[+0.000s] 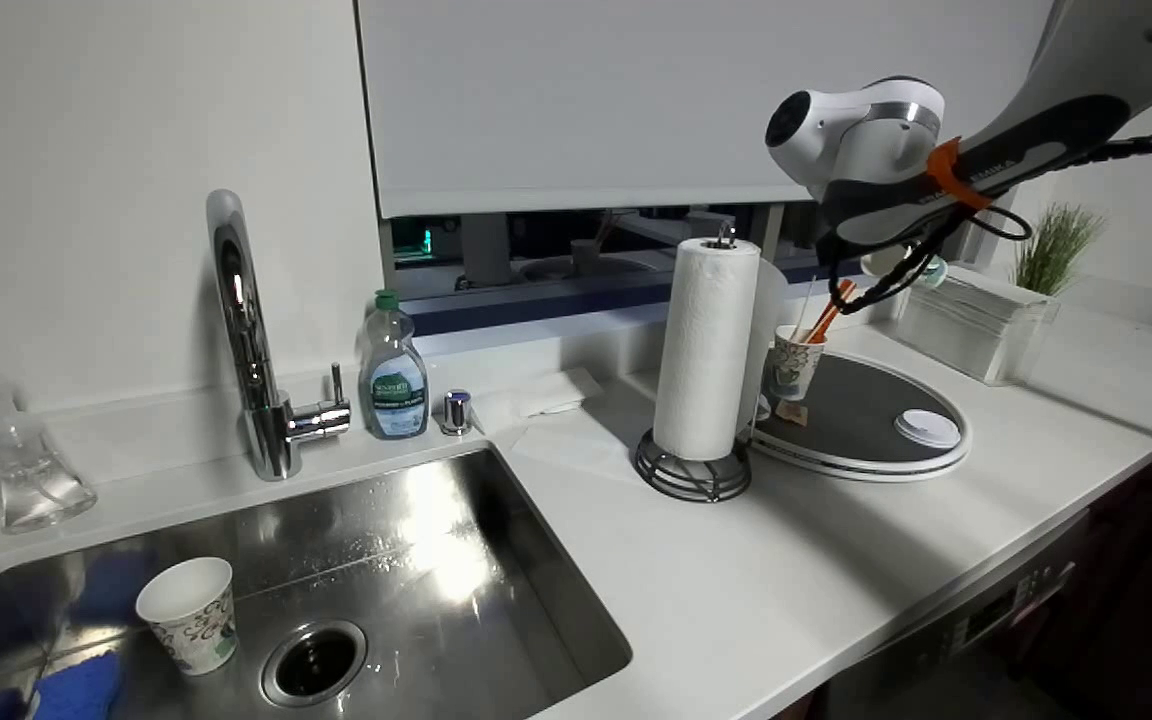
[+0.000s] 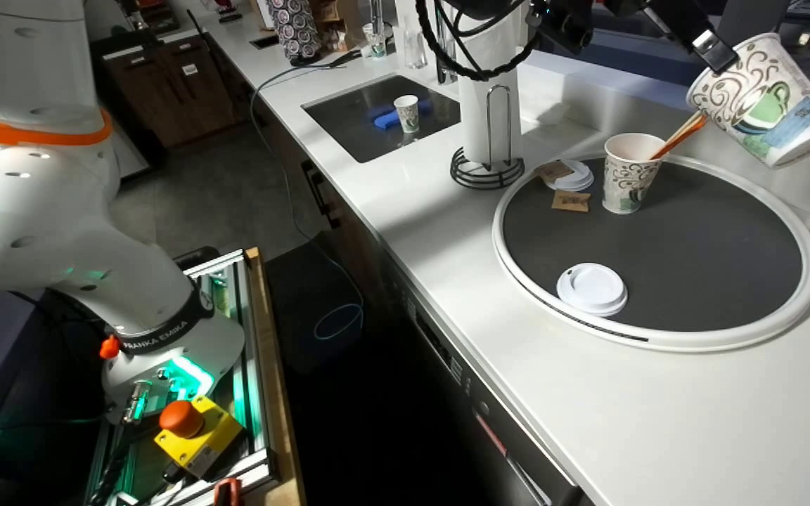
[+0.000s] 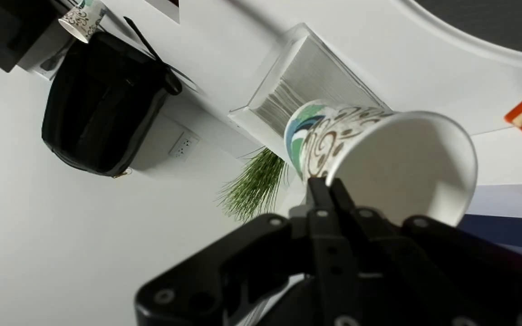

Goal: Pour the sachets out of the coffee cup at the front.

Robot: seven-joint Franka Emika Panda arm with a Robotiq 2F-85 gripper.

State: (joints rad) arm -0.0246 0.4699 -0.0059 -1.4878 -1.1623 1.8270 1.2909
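Wrist view showed us the pincer [image 3: 327, 183] pinched narrow on the rim of the coffee cup [image 3: 379, 154], a patterned paper one, tipped so that its pale inside faced us. Past the pincer we saw a stack of white papers [image 3: 320, 70] and a green plant [image 3: 258, 185]. In an exterior view we found a dark round tray [image 2: 707, 267] lower than the pincer, and on it two brown sachets [image 2: 571, 202], one overlapping a white lid [image 2: 577, 178]. A second lid [image 2: 593, 287] lay near the tray's edge. Also below the pincer, an upright cup [image 2: 628, 183] held stirrers [image 2: 683, 133] that slanted toward the coffee cup, apart from it in the wrist view. Well apart from the pincer, in both exterior views, stood a paper towel roll [image 1: 706, 350].
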